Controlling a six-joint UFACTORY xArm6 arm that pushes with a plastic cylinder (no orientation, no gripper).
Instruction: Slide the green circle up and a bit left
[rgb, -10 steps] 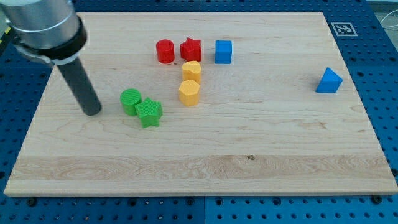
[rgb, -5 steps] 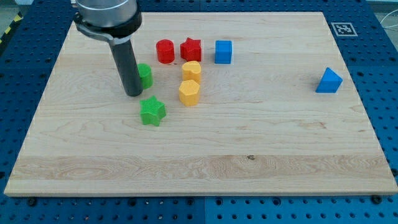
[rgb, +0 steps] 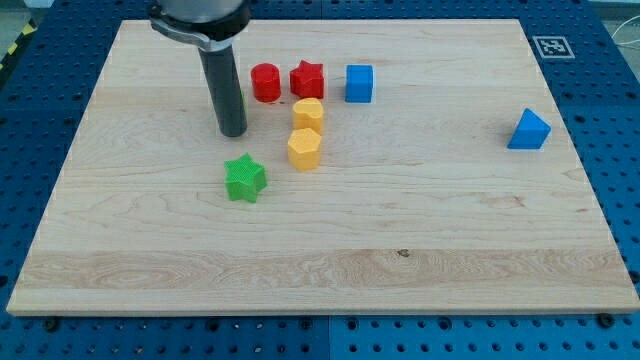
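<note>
My tip (rgb: 232, 131) rests on the wooden board (rgb: 420, 220), left of the block cluster. The green circle (rgb: 242, 101) is almost wholly hidden behind the rod. Only a thin green sliver shows at the rod's right edge, just above the tip and left of the red circle (rgb: 265, 82). The green star (rgb: 244, 179) lies alone below the tip, apart from it.
A red star (rgb: 307, 79) and a blue cube (rgb: 359, 83) stand in a row right of the red circle. Two yellow blocks (rgb: 308, 114) (rgb: 304, 149) sit one behind the other below the red star. A blue wedge-like block (rgb: 528, 130) lies at the view's right.
The rod swept from the view's left to the green circle and pushed it up, away from the green star. The circle is now behind the rod, near the red circle.
</note>
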